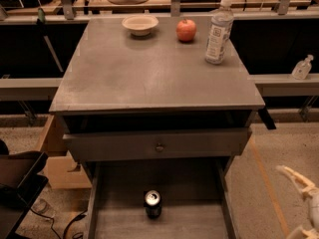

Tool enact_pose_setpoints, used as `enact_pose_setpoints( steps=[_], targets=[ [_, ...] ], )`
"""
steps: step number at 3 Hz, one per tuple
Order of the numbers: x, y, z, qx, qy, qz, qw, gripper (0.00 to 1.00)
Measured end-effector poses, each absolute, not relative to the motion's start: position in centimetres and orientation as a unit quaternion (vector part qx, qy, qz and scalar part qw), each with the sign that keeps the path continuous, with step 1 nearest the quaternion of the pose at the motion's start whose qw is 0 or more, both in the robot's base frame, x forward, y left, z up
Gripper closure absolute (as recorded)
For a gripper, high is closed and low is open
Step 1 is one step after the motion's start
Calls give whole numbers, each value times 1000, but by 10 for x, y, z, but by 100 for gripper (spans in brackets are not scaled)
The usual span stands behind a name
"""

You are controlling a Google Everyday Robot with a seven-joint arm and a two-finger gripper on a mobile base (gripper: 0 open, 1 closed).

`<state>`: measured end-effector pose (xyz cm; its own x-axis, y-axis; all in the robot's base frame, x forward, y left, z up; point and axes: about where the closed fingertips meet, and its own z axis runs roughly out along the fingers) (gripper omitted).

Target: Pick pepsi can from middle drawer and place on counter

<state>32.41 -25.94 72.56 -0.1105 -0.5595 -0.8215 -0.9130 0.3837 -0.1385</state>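
The pepsi can [152, 203] stands upright on the floor of the pulled-out middle drawer [199, 220], near its centre, silver top towards me. The counter [149, 68] is the grey cabinet top above it. My gripper [300, 203] is at the lower right edge of the camera view, to the right of the drawer and well apart from the can. Its pale fingers [295, 177] are spread open and hold nothing.
On the counter's far edge stand a white bowl [140, 24], a red apple [186, 30] and a clear plastic bottle [218, 31]. The upper drawer front with a knob [159, 147] overhangs the back of the open drawer. A cardboard box [60, 163] sits at the left.
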Motion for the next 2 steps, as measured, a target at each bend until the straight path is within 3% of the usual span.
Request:
enact_pose_setpoints(
  steps=[2],
  targets=[
    [330,-208,637,-494,703,244,448,0]
  ],
)
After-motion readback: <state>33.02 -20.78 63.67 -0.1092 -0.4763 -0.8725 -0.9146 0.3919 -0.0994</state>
